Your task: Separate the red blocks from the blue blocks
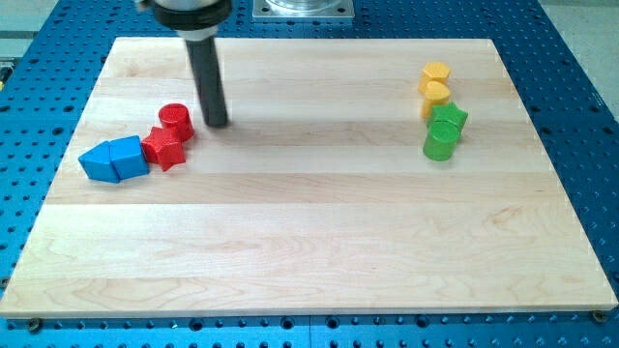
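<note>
A red cylinder (176, 120) stands at the view's left, touching a red star-shaped block (164, 148) just below it. The red star touches a blue cube-like block (128, 157), which touches a blue wedge-shaped block (97, 162) to its left. My tip (217, 123) rests on the board just right of the red cylinder, a small gap apart from it. The rod rises from the tip to the view's top.
At the view's right, two yellow blocks (435, 73) (435, 95) sit one below the other, with a green star-shaped block (449, 119) and a green cylinder (439, 143) beneath them. The wooden board (309, 242) lies on a blue perforated table.
</note>
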Robot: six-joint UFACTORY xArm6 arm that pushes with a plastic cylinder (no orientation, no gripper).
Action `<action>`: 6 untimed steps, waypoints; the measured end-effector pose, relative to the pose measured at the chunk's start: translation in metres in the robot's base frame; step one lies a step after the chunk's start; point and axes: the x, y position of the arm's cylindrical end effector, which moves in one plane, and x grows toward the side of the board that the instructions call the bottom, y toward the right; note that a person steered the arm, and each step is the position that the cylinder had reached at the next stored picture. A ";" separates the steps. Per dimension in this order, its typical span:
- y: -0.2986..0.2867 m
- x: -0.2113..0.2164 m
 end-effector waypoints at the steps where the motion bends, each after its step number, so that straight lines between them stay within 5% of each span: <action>1: -0.041 0.002; 3: -0.005 0.003; 5: -0.015 0.100; 6: -0.028 0.095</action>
